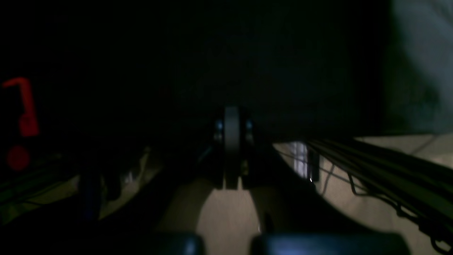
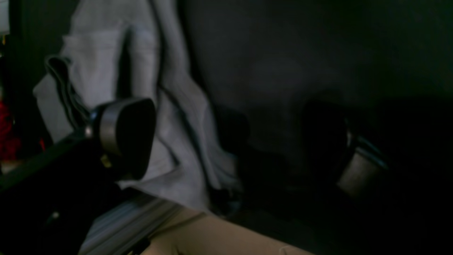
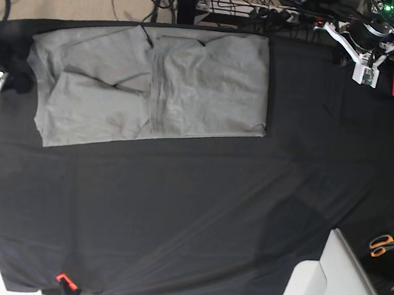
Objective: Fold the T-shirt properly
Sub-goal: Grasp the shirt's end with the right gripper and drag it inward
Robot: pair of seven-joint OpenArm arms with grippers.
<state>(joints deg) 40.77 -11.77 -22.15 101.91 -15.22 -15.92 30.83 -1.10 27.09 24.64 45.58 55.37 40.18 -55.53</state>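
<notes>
T-shirt (image 3: 154,87), one, light grey, lies partly folded at the far left of a black cloth (image 3: 197,211) covering the table; beige floor beyond. One pair of orange-handled scissors (image 3: 384,245) sits at the cloth's right edge. Right gripper (image 2: 233,141) spread wide, empty, beside the shirt; left gripper (image 1: 232,141) pinched closed, empty.

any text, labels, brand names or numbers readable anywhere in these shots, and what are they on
None can be read in any view.
T-shirt: plain grey, no print or label visible.
Black cloth: no markings.
Orange-handled scissors: too small to show any brand.
Red part in the left wrist view: a shape only, blurred, no lettering.
Both wrist views are too dark and blurred to show text.
</notes>
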